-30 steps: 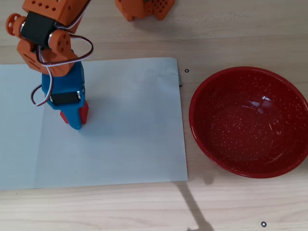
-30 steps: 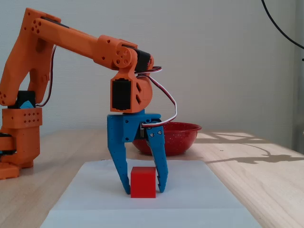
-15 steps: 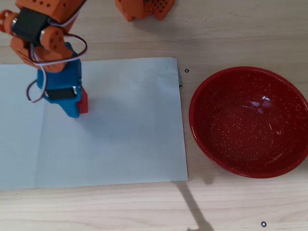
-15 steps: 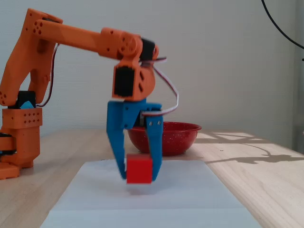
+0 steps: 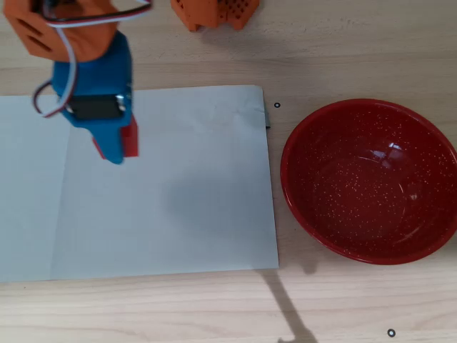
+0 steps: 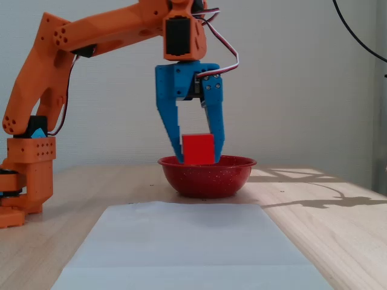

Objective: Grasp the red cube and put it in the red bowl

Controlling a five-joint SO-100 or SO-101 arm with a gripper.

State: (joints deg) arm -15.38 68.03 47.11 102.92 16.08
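Observation:
The red cube (image 6: 198,149) hangs well above the table, clamped between the blue fingers of my gripper (image 6: 199,156), which is shut on it. In the overhead view only a red sliver of the cube (image 5: 130,138) shows beside the blue gripper (image 5: 118,146), over the upper left part of the white paper. The red bowl (image 5: 370,180) sits on the wood at the right, speckled and with nothing in it. In the fixed view the red bowl (image 6: 207,176) stands behind the lifted cube, farther from the camera.
A white paper sheet (image 5: 178,200) covers the left and middle of the table. The orange arm base (image 6: 27,181) stands at the left in the fixed view, and an orange part (image 5: 214,13) shows at the top edge overhead. Small black marks (image 5: 277,106) dot the wood.
The gripper has lifted the cube off the paper, from resting on the sheet to high above it, and shifted slightly toward the top of the overhead view.

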